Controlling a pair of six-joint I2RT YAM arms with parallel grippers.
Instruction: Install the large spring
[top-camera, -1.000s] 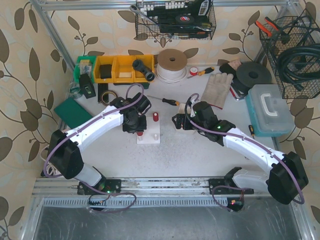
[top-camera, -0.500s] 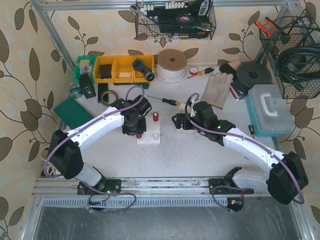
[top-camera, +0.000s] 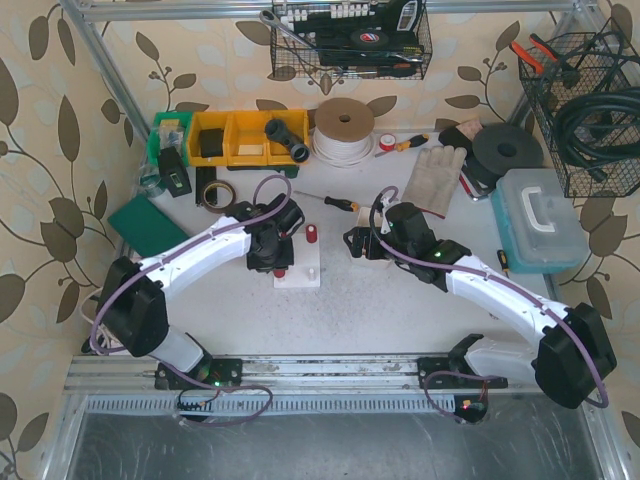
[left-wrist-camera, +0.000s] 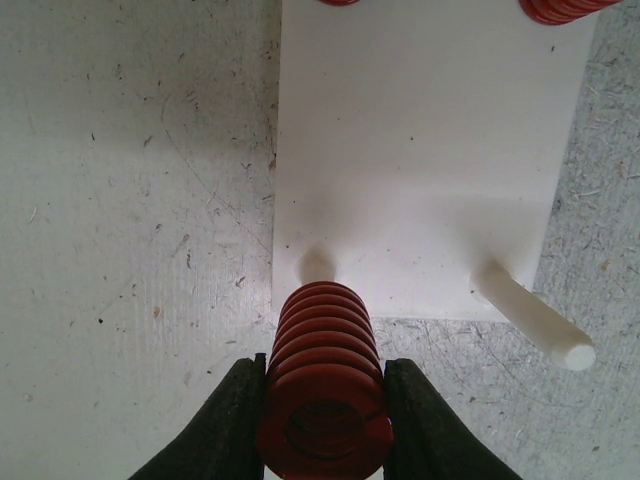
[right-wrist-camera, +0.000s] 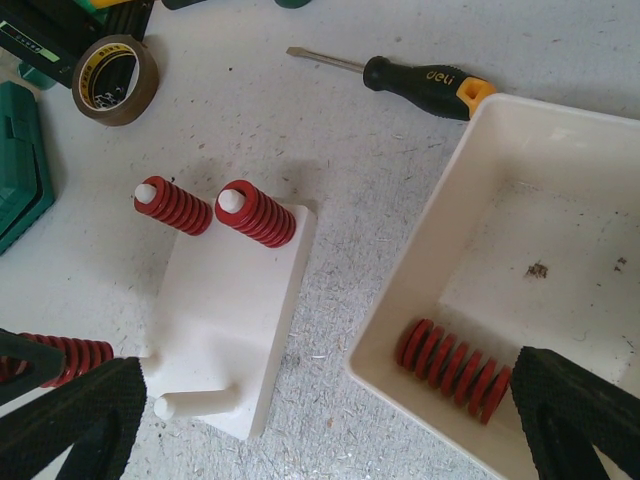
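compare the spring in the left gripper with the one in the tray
The held spring is clamped by the left gripper; the tray spring lies loose. The held spring faces a peg on the white base; the tray spring rests in the tray. Both are red.

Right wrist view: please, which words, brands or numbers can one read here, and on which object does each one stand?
"deli": on the black handle of the black-and-yellow screwdriver.
Brown adhesive tape roll: yellow print on the inner ring, too blurred to read.
Black box at the top left edge: marks too small to read.
Red coil springs, white plastic peg block: no text.
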